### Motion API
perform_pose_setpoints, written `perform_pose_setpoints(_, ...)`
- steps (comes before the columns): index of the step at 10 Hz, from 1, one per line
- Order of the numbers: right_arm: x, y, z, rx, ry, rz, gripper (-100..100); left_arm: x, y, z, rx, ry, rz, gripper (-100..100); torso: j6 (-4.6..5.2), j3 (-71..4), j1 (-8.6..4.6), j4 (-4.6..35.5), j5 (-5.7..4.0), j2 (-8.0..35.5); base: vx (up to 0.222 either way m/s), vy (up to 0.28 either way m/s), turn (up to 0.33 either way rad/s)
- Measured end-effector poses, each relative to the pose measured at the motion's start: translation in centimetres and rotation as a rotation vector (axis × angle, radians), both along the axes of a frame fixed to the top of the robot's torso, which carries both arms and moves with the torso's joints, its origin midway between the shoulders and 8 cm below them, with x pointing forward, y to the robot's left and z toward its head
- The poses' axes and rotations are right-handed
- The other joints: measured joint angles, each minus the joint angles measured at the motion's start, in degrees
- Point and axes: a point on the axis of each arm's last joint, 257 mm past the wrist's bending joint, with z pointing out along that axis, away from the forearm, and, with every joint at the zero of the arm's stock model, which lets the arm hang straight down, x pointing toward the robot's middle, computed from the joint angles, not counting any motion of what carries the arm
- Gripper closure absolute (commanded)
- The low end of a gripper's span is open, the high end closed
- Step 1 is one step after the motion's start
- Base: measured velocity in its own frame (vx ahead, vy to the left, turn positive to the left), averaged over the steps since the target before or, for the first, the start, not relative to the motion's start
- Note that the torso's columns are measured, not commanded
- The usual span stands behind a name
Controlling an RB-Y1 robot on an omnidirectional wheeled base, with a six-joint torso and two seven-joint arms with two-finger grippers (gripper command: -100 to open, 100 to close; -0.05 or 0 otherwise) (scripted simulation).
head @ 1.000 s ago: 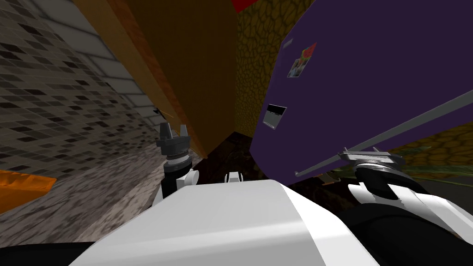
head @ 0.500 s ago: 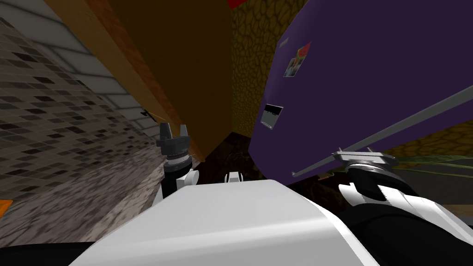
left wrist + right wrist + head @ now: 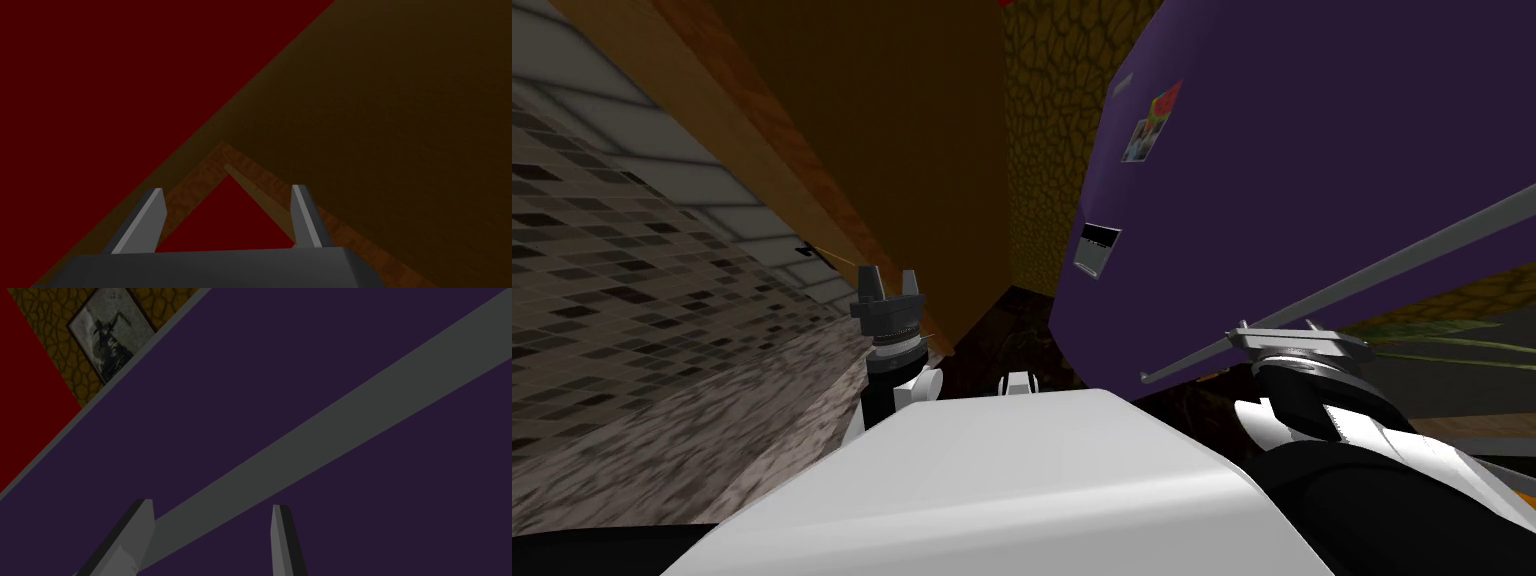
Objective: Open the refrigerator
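Observation:
The refrigerator [image 3: 1312, 150] is a dark purple slab on my right, with a long grey bar handle [image 3: 1412, 255] slanting across its door. My right gripper [image 3: 1277, 326] is at the handle's lower end. In the right wrist view the purple door [image 3: 300, 338] is very close, and the handle [image 3: 350, 403] runs down between the fingers of the right gripper [image 3: 212, 510]. Those fingers stand open and do not press the bar. My left gripper [image 3: 887, 280] is raised beside a brown cabinet, and the left gripper [image 3: 227, 192] is open with nothing in it.
A tall brown cabinet [image 3: 892, 150] stands close on the left of the refrigerator, with a narrow gap and a cobbled yellow wall [image 3: 1037, 150] between them. A tiled wall [image 3: 632, 250] and a mottled grey surface [image 3: 712, 430] lie to my left. Small pictures [image 3: 1152, 125] and a dispenser panel [image 3: 1097, 250] mark the door.
The whole head view has slid left, so I have moved. An orange thing at the left edge has left the picture. Both grippers keep their places and stay open.

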Motion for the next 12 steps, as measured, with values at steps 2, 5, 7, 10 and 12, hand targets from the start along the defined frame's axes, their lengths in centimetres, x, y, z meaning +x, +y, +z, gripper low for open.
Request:
perform_pose_setpoints(2, -0.6, 1.5, 0.3, 0.001, -0.005, -0.015, 100, 0.0, 0.0, 0.0, 0.0, 0.0, 0.0, 0, 0.45, 0.1, 0.29, 0.0, -0.03, 0.1, 0.069, 0.057, -0.096)
perform_pose_setpoints(5, -1.4, 3.8, 1.0, 0.009, -0.017, -0.036, 100, 0.0, 0.0, 0.0, 0.0, 0.0, 0.0, 0, 0.43, 0.2, 0.49, 0.2, 0.27, 0.4, 0.063, 0.067, -0.109)
perform_pose_setpoints(7, -1.6, 4.5, 1.5, 0.011, -0.025, -0.04, 100, 0.0, 0.0, 0.0, 0.0, 0.0, 0.0, 0, 0.26, 0.2, 0.57, 0.3, 0.52, 0.4, 0.028, 0.056, -0.018)
perform_pose_setpoints(10, -2.7, 3.6, 1.9, 0.002, -0.032, -0.083, 100, 0.0, 0.0, 0.0, 0.0, 0.0, 0.0, 0, 0.33, 0.1, 1.09, 0.2, 0.54, 0.2, 0.076, 0.189, -0.049)
perform_pose_setpoints(12, -3.7, 2.9, 1.6, 0.004, -0.029, -0.121, 100, 0.0, 0.0, 0.0, 0.0, 0.0, 0.0, 0, 0.18, 0.0, 0.85, 0.2, 0.57, 0.1, 0.096, 0.242, -0.052)
